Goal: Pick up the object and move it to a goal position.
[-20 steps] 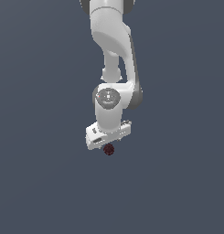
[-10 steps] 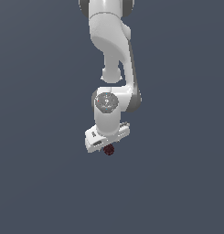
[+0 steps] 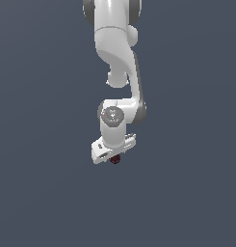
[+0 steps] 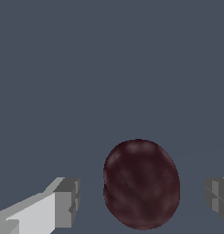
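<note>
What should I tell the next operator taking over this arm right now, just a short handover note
Gripper: jaws open, one on each side of the ball in the wrist view, gaps visible on both sides, so no grip yet.
Ball: dark maroon, sitting between the jaws, roughly centred; in the exterior view it shows just under the white hand.
Done: arm is positioned over the ball, jaws straddling it.
Left: close on the ball, lift, carry it to the goal. No goal marker shows in either view.
The surface is a plain grey with nothing else in view.
</note>
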You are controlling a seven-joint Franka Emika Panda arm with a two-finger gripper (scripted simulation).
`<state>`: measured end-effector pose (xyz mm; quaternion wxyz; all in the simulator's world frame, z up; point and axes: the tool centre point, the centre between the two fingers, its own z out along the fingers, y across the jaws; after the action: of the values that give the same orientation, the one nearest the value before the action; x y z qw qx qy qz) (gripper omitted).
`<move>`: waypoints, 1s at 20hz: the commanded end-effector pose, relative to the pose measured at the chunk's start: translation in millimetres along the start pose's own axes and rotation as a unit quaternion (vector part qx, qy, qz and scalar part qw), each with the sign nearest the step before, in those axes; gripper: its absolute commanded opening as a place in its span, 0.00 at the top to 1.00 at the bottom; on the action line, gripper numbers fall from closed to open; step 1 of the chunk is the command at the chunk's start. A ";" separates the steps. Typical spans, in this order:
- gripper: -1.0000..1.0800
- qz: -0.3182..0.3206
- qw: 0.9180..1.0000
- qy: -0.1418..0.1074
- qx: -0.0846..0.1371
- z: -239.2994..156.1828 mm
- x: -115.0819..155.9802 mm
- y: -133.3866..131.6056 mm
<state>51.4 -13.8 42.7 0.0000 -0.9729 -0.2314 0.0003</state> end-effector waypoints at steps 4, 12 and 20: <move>0.04 -0.001 1.000 0.000 0.000 14.4 0.7 0.4; 1.00 -0.001 1.000 0.000 0.000 14.3 1.2 0.6; 1.00 0.000 1.000 0.000 0.000 12.1 0.1 1.1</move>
<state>51.8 -14.3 28.9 0.0001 -0.9728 -0.2319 0.0009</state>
